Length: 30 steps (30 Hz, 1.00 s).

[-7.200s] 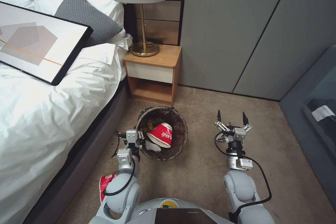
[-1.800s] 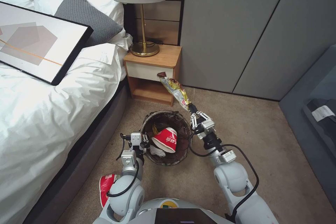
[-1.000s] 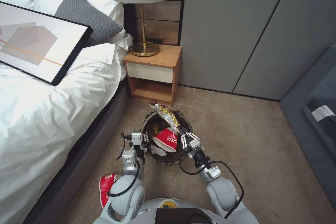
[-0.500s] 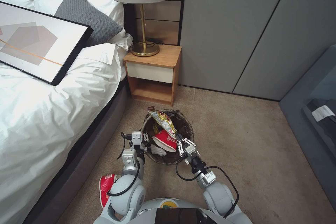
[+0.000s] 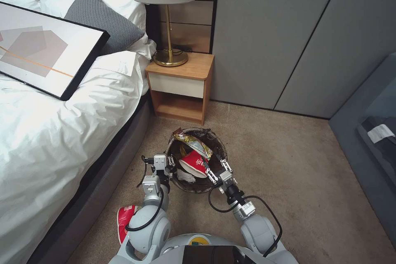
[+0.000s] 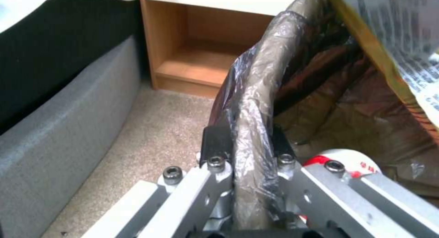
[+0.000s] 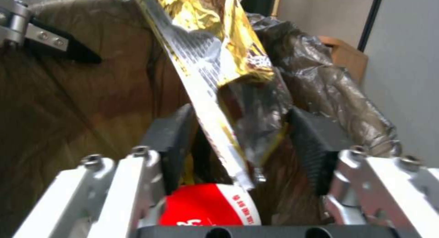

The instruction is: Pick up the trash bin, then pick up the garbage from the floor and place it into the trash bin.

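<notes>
Nearest the robot's body, a red-and-white paper cup (image 5: 125,222) lies on the carpet floor (image 5: 288,181) beside the left arm's shoulder, close to the bed base (image 5: 103,181).

The left gripper (image 5: 161,168) sits at the near-left edge of the trash bin (image 5: 215,145). In the left wrist view its fingers (image 6: 215,142) are pressed together on the bag-covered rim, one on each side of the wall.

The right gripper (image 5: 214,168) is at the bin's near-right rim, over the opening. Its jaws are spread. In the right wrist view the black pads (image 7: 171,145) stand apart on either side of the yellow snack wrapper (image 7: 215,59), and a gap shows between the wrapper and each pad.

The wrapper (image 5: 192,143) lies tilted across the bin's mouth, its far end at the rim. Beneath it in the bin rest a red-and-white cup (image 5: 193,164) and a white crumpled tissue (image 5: 185,176).

Beyond the bin stands a wooden nightstand (image 5: 181,90) carrying a brass lamp (image 5: 167,20), against grey wall panels (image 5: 288,37).
</notes>
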Motion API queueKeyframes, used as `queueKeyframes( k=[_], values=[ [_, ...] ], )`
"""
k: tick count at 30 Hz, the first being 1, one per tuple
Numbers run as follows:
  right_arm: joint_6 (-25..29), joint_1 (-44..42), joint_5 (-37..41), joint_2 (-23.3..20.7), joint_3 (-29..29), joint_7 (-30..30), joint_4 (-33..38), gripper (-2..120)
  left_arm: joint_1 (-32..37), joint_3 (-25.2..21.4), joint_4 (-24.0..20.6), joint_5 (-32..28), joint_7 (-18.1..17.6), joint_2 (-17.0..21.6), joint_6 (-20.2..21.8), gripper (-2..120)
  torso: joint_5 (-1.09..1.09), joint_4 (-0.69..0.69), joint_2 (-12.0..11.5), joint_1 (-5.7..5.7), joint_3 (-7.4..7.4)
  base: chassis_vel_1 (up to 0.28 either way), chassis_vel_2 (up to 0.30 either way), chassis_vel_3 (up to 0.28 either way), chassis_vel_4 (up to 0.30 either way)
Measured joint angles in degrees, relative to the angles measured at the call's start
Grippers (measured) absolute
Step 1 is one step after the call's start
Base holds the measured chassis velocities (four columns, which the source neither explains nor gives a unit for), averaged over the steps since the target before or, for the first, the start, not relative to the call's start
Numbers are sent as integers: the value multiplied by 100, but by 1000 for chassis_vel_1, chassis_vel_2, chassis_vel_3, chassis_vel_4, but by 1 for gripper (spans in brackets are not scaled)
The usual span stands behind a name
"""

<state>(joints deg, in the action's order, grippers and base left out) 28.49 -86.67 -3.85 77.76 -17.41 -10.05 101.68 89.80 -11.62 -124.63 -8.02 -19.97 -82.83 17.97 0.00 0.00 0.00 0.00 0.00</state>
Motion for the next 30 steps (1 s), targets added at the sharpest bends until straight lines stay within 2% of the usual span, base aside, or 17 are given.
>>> queueKeyframes(
  k=[3,4,7,8,12,24,28,30],
  values=[
    [-3,0,13,-4,-17,1,35,69,0,-16,-2,-3,-1,-4,1,3,0,0,0,0,0,0,0,0,0],
    [-3,0,13,-4,-17,1,35,69,0,-16,-2,-3,-1,-4,1,3,0,0,0,0,0,0,0,0,0],
    [-5,-18,31,-11,-43,3,85,86,-4,-17,-2,-6,-1,-11,3,3,0,0,0,0,0,0,0,0,0],
    [-5,-18,31,-11,-43,3,85,86,-4,-17,-2,-6,-1,-11,3,3,0,0,0,0,0,0,0,0,0],
    [-5,-69,34,-39,-66,1,160,98,-7,-23,9,-6,-1,-16,6,3,0,0,0,0,0,0,0,0,0],
    [-4,-156,4,-73,-97,8,374,100,-1,2,20,-6,-5,-2,13,3,0,0,0,0,0,0,0,0,0],
    [37,-162,-154,-29,-230,225,580,100,6,-8,27,-8,-6,14,13,3,0,0,0,0,0,0,0,0,0],
    [79,-194,-352,56,-364,567,831,100,11,-13,40,-8,-6,21,13,3,0,1,0,0,0,0,0,0,0]
  ],
)
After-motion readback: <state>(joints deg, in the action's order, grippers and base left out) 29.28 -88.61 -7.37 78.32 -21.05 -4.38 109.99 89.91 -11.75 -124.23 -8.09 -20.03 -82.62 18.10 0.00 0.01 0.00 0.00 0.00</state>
